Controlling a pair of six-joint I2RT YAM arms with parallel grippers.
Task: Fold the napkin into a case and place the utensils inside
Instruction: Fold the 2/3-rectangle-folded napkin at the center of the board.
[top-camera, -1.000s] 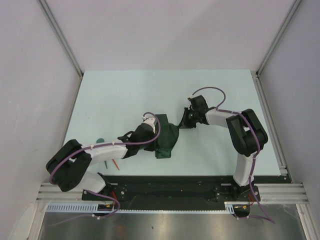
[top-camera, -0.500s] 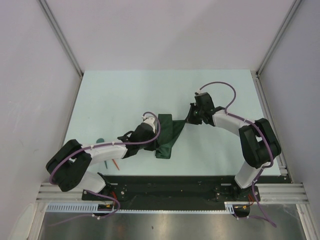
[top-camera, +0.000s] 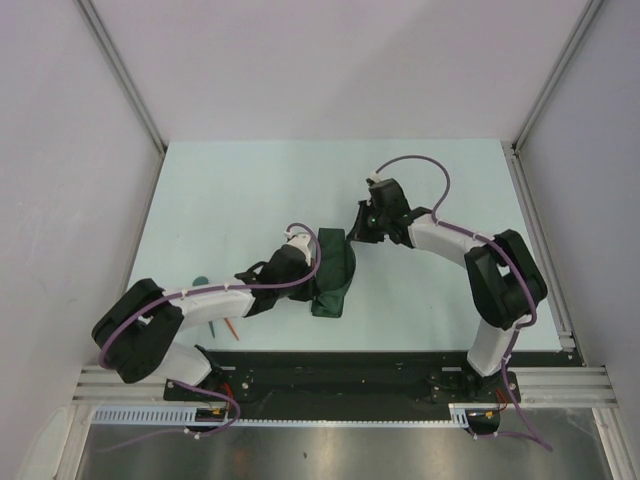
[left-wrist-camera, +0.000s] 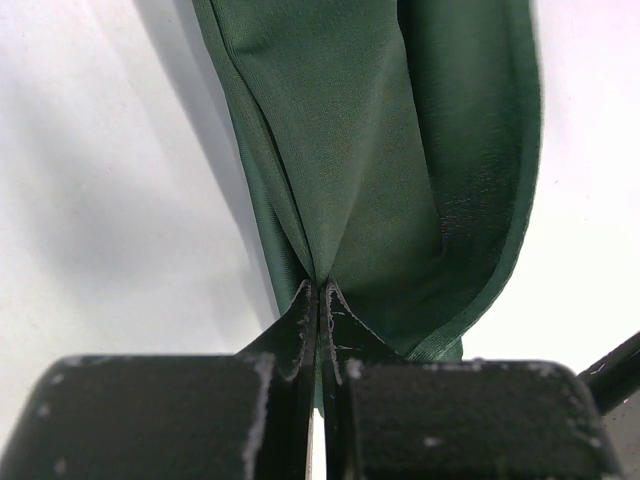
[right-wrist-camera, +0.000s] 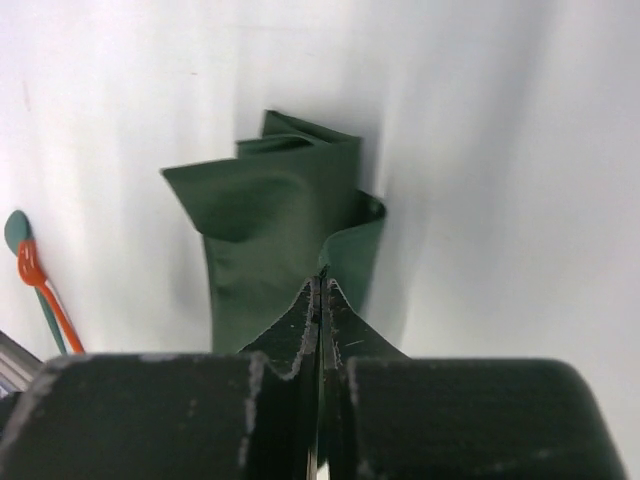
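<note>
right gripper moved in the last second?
Yes. The right gripper, shut on the napkin, has shifted left, away from the table's right rail.

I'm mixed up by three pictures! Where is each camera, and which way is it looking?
Top external: above and behind, looking down at the table; both arms and the napkin show.
Left wrist: on the left arm, looking along the left gripper, shut on the napkin.
Right wrist: on the right arm, looking along the right gripper, pinching the napkin; utensils at left.
Shared: all three show the napkin.
</note>
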